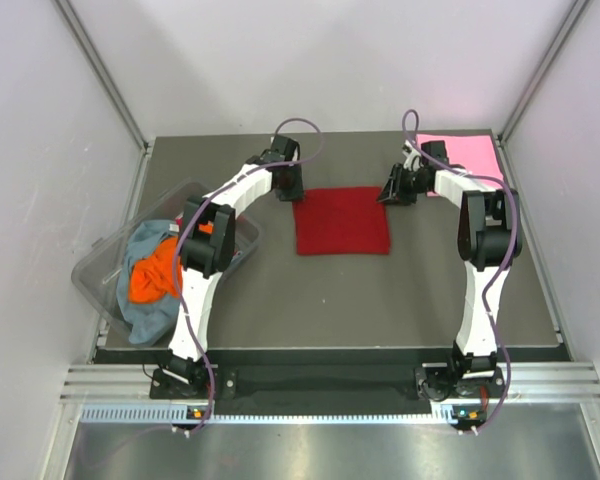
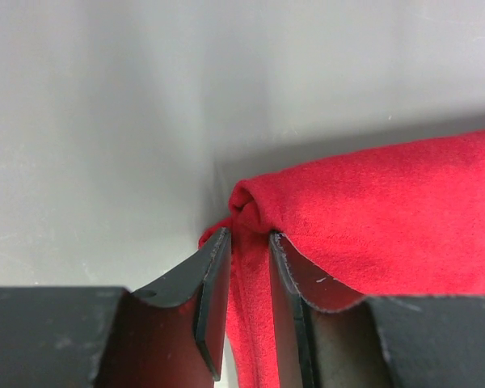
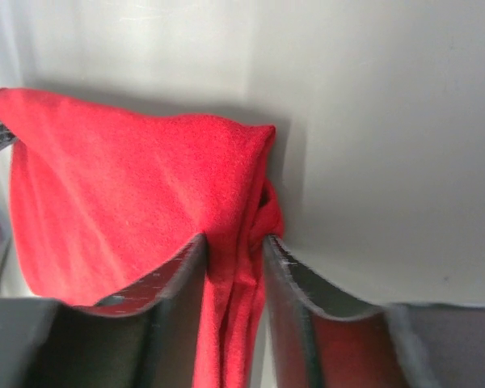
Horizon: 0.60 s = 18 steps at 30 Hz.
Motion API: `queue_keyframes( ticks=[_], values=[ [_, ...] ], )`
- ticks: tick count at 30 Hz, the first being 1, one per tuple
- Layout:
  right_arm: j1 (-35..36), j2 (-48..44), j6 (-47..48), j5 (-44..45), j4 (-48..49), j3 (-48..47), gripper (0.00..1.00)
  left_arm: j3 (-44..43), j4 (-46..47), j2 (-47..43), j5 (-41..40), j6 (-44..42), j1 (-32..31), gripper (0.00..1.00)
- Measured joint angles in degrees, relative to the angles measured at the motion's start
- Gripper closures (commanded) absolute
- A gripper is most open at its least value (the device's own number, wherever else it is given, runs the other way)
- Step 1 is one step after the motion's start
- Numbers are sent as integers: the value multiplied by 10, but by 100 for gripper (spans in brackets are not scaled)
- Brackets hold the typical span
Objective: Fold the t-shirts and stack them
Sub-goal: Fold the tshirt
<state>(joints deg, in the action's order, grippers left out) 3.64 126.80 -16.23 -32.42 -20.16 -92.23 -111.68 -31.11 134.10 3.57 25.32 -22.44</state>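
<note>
A dark red t-shirt [image 1: 342, 220] lies folded into a rectangle in the middle of the table. My left gripper [image 1: 288, 190] sits at its far left corner, and in the left wrist view the gripper [image 2: 249, 242] is part open around a bunched fold of the red cloth [image 2: 372, 218]. At the far right corner is my right gripper [image 1: 392, 192]; the right wrist view shows this gripper [image 3: 234, 246] part open around gathered red cloth [image 3: 129, 202]. A light pink t-shirt [image 1: 470, 160] lies folded at the back right, behind the right arm.
A clear plastic tub [image 1: 105, 268] stands at the left edge, holding an orange t-shirt [image 1: 152, 275] and a grey-blue t-shirt [image 1: 150, 315]. Grey walls enclose the dark table [image 1: 330, 300] on three sides.
</note>
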Motion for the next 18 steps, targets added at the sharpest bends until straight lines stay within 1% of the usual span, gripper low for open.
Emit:
queue_keyframes(
  ticks=[3, 11, 14, 18],
  values=[
    [0, 0, -5, -4, 5, 0, 59, -1, 2, 0, 3, 0, 0, 69],
    [0, -3, -10, -2, 9, 0, 54, -3, 2, 0, 0, 0, 1, 69],
    [0, -3, -9, 0, 9, 0, 50, -14, 3, 5, 0, 0, 3, 70],
    [-1, -4, -4, 0, 9, 0, 45, -24, 3, 12, 3, 1, 9, 74]
  ],
)
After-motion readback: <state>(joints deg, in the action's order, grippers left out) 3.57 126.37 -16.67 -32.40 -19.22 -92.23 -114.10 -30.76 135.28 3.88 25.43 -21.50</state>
